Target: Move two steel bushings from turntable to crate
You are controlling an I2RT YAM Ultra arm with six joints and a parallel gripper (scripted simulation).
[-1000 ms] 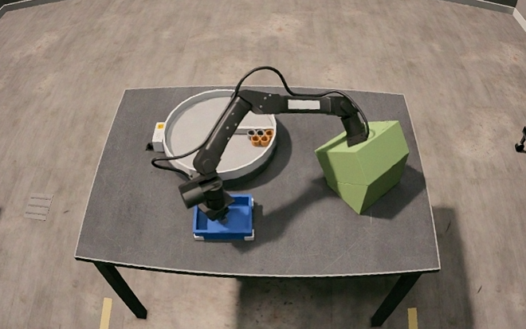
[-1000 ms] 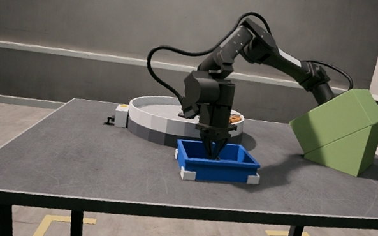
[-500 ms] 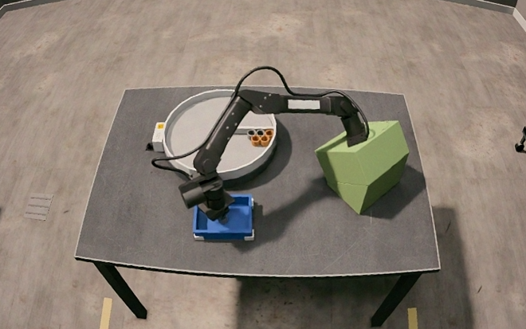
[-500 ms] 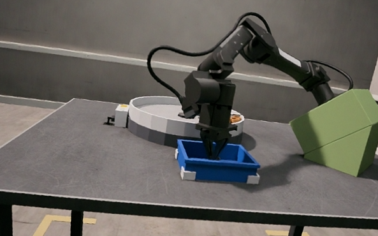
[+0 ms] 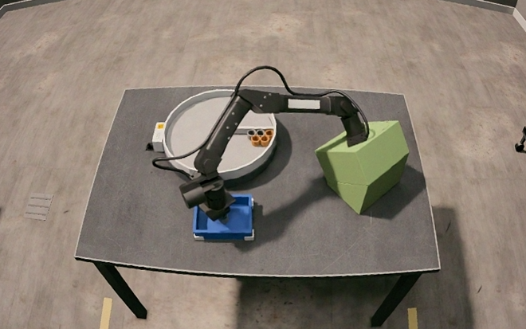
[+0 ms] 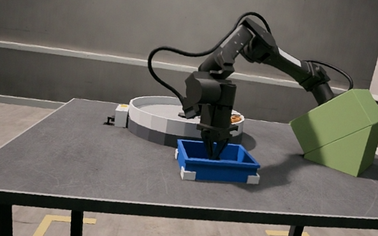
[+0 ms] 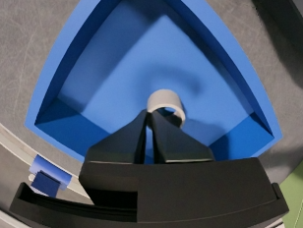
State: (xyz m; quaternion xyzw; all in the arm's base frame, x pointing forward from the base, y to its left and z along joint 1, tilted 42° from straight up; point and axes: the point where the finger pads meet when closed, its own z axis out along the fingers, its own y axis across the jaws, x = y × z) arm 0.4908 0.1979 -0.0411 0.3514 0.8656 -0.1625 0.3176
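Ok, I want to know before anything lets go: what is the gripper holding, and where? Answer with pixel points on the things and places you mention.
A steel bushing [image 7: 158,98]: the gripper [image 5: 223,220] [image 6: 213,157] [image 7: 149,115] appears to pinch its wall at one side of the rim.

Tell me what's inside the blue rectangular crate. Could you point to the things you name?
Inside the crate [image 5: 225,234] [image 6: 223,174] [image 7: 246,74], one grey ring-shaped steel bushing [image 7: 162,98] shows at the tips of the black fingers [image 6: 223,146]. They hide the floor behind them.

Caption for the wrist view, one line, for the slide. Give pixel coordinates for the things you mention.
Gripper [image 5: 223,220] [image 6: 214,156] [image 7: 149,115] over the blue crate [image 5: 224,235] [image 6: 223,174] [image 7: 258,84], with a pale ring-shaped bushing [image 7: 163,99] at its fingertips.
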